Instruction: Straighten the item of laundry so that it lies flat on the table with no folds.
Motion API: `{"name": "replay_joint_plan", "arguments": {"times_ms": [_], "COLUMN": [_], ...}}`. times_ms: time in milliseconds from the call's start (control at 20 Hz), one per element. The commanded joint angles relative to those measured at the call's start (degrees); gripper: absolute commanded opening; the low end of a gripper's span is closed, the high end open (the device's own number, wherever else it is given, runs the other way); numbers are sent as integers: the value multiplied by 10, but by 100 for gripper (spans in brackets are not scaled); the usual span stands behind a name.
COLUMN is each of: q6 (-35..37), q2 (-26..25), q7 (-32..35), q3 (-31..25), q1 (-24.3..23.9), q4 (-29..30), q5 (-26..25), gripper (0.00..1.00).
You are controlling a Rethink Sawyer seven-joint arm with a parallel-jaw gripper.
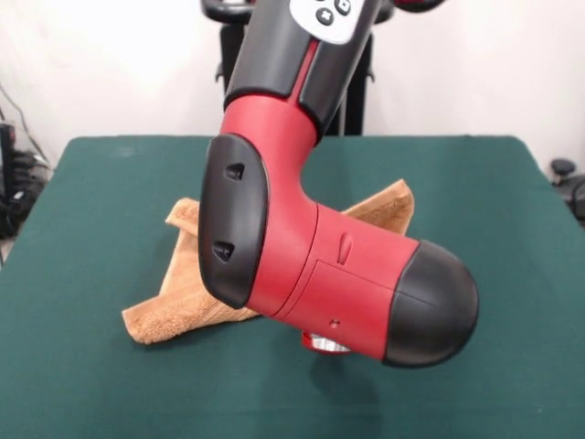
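Note:
The item of laundry (179, 294), an orange-tan towel, lies folded over itself near the middle of the green table (91, 192). One end reaches toward the front left, and a corner (391, 203) sticks out at the right. My red and black arm (302, 247) comes down over the towel and hides its middle. Only a small silver and red part of the gripper (326, 344) shows under the arm's elbow, low over the table just in front of the towel. Whether it holds the cloth is hidden.
The bulky arm link with its black end cap (434, 306) hangs over the table's centre. Cables and dark gear (14, 178) sit past the left edge, and a black object (567, 178) lies past the right edge.

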State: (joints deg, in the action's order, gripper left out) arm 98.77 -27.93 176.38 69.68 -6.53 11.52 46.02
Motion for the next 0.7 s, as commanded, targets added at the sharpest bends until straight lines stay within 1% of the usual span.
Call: {"name": "replay_joint_plan", "arguments": {"times_ms": [50,400,700], "q6": [-80,-114,-131], "q2": [-99,-102,-105], "q7": [189,188,193], "q3": [51,97,150], "q1": [32,29,21], "q4": [-62,-58,-58], "q5": [153,221,294], "gripper": [0,0,0]}}
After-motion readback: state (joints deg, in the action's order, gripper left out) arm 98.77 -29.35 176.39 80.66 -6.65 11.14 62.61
